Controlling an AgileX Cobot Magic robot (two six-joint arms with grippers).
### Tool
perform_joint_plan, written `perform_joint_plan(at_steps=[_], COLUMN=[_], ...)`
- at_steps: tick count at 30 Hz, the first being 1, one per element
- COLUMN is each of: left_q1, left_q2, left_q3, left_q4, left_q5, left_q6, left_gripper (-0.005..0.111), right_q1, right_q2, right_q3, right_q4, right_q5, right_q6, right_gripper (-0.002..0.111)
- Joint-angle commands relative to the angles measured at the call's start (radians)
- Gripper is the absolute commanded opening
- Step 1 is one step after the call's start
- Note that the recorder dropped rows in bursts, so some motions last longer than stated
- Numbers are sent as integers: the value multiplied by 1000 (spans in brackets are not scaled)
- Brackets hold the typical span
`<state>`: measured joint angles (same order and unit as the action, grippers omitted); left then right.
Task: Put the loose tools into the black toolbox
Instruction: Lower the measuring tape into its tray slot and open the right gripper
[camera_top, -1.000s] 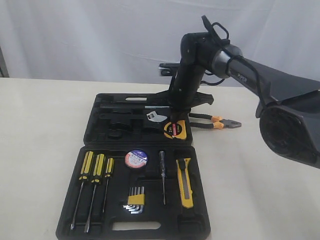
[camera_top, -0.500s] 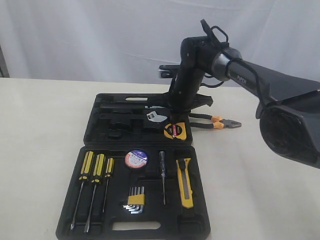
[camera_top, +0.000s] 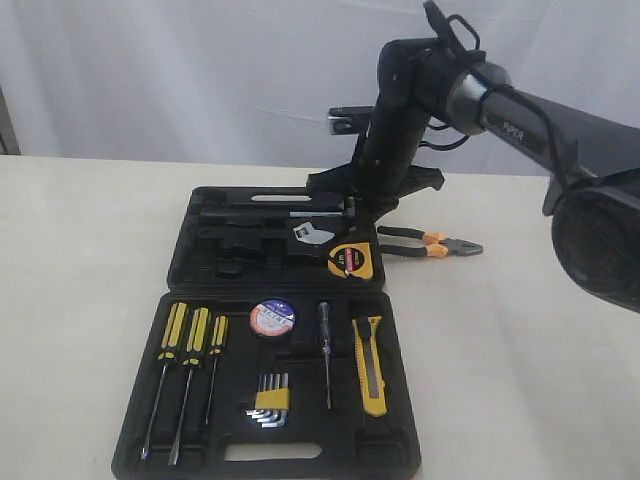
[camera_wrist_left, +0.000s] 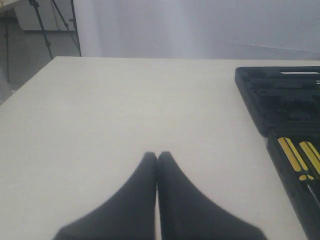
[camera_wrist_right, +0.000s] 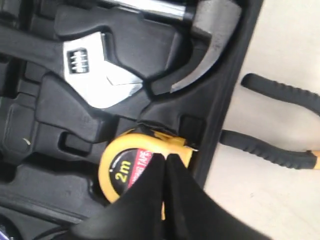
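Both the left gripper (camera_wrist_left: 157, 157) and right gripper (camera_wrist_right: 163, 159) are pressed together, empty, the right above the round yellow-and-black tape measure (camera_wrist_right: 122, 171) in the flat black plastic toolbox (camera_top: 186, 265).

Cream table (camera_top: 80, 250) carrying the black toolbox (camera_top: 185, 265) and the pliers (camera_top: 432, 243).
The toolbox lies opened flat, both halves resting on the tabletop. The orange-and-black-handled pliers lie on the bare surface just beside the far half's right edge.
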<state>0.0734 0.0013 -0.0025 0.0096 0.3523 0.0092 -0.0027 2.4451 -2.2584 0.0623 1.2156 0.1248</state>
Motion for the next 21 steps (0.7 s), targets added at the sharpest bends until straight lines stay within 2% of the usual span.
perform_joint_plan(at_steps=[1, 12, 21], left_q1=[-5, -5, -5], left_q2=[-1, -1, -1], left_q3=[3, 3, 3], left_q4=[-10, -10, -10], left_q5=[-10, -10, -10], left_q6=[-2, -2, -2], left_gripper=[0, 0, 0], right_q1=[-8, -6, -8], right_q2=[12, 85, -5], right_q3=[3, 4, 4], right_q4=[11, 75, 75], right_q5=[5, 5, 5], right_q6=[-16, -18, -55], right_gripper=[-1, -1, -1])
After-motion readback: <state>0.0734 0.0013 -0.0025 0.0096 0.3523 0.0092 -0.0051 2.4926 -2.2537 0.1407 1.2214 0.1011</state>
